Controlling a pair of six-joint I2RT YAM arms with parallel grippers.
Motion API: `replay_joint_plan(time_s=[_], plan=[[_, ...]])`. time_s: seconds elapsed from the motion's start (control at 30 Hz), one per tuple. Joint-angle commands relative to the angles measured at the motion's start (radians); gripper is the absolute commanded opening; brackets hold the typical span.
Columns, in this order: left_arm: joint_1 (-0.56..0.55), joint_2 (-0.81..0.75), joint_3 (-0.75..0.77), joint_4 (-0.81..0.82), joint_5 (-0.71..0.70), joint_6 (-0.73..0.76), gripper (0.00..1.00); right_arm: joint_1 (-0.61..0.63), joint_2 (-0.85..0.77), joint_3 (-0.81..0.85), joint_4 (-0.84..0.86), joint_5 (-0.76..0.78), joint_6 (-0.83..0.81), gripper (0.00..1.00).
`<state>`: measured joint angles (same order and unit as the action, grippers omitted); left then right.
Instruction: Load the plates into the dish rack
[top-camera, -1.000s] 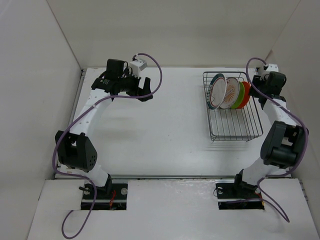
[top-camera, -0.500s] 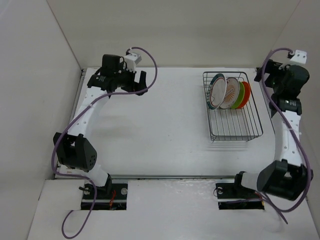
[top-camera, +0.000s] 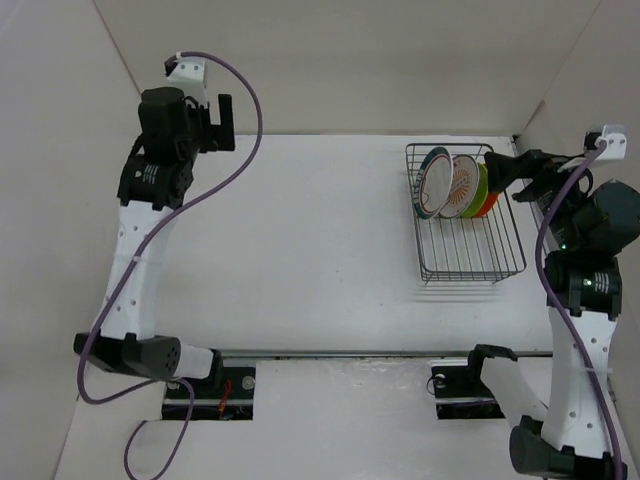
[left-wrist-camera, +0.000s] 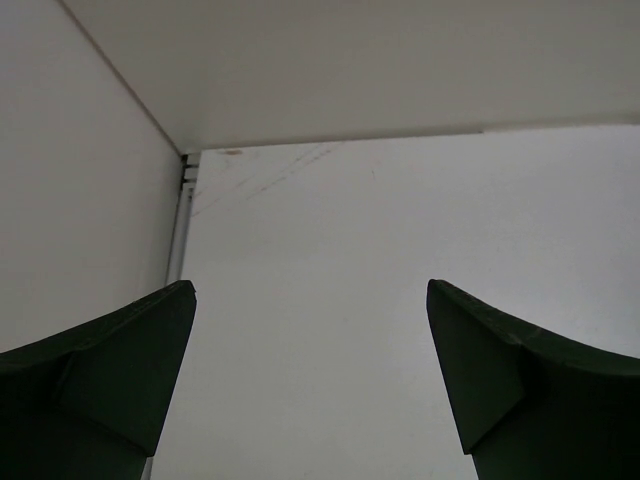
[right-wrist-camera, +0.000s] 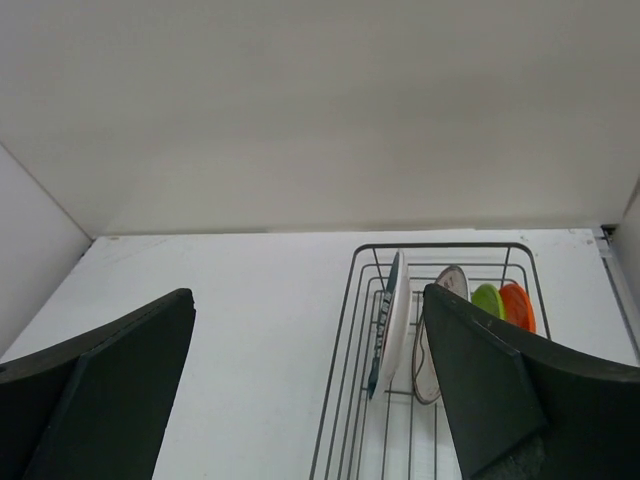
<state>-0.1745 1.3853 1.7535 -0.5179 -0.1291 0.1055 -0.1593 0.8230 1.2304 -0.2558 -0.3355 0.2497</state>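
Note:
The dish rack (top-camera: 470, 255) is a dark wire basket at the back right of the table. Several plates stand on edge in its far end: a white one with a teal rim (top-camera: 432, 182), a white one with an orange pattern (top-camera: 461, 186), a lime green one (top-camera: 483, 183) and an orange one (top-camera: 493, 200). My right gripper (top-camera: 503, 178) hangs high over the rack's right side, open and empty. Its wrist view looks down on the rack (right-wrist-camera: 345, 350) and plates (right-wrist-camera: 397, 310) between the open gripper (right-wrist-camera: 308, 293). My left gripper (top-camera: 225, 125) is raised at the back left, open (left-wrist-camera: 310, 290) and empty.
White walls close in the table on the left, back and right. The left wrist view shows the back left corner (left-wrist-camera: 185, 165) of the table. Purple cables loop from both wrists. The arm bases sit at the near edge.
Both arms have lifted and straightened. The left gripper has swung left toward the back corner. The right gripper has risen from beside the rack's far right corner to above the plates.

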Motion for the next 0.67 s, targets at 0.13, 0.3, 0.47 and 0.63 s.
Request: replay_joint_plan(time_s=[0.13,0.3,0.47,0.63], plan=[[0.001,-0.215,-0.003,-0.027,-0.079,-0.039,1.0,0.03,-0.109,0.129,-0.238,0.174,-0.079,1.0],[0.001,-0.287,-0.025,-0.053,-0.07,-0.059,1.0,0.03,-0.173,0.138,-0.263,0.201,-0.079,1.0],[0.024,-0.312,-0.063,-0.053,-0.05,-0.059,1.0,0.03,-0.208,0.159,-0.272,0.191,-0.089,1.0],[0.046,-0.33,-0.081,-0.053,-0.03,-0.059,1.0,0.03,-0.208,0.15,-0.272,0.201,-0.109,1.0]])
